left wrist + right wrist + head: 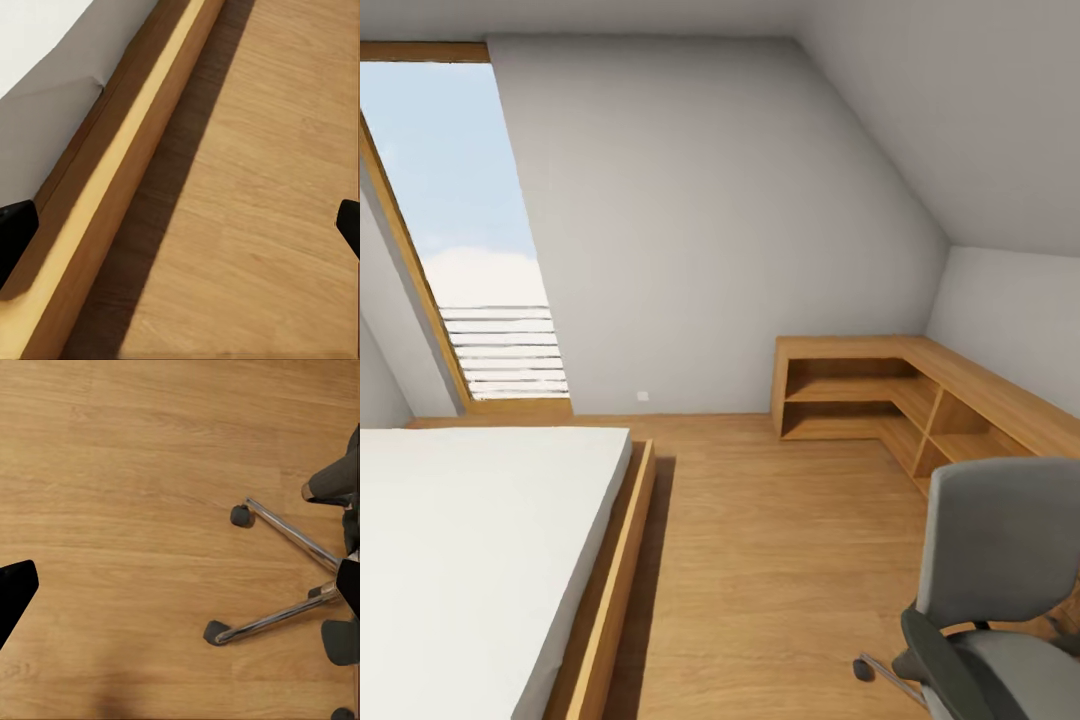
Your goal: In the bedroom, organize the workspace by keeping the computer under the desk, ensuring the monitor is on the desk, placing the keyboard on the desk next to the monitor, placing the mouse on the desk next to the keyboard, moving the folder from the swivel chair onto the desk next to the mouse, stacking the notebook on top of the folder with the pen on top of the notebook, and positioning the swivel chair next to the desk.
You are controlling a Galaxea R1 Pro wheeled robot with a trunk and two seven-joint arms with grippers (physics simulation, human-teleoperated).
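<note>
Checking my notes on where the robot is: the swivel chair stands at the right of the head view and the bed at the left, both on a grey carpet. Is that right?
Almost. The swivel chair is at the right and the bed at the left, but the floor is wood planks, not grey carpet. The head view shows this.

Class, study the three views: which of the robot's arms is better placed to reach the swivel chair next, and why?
Probably the right. The swivel chair sits at the head view's right, and the open right gripper hangs over the floor beside its base. The left gripper, also open, hangs beside the bed.
</note>
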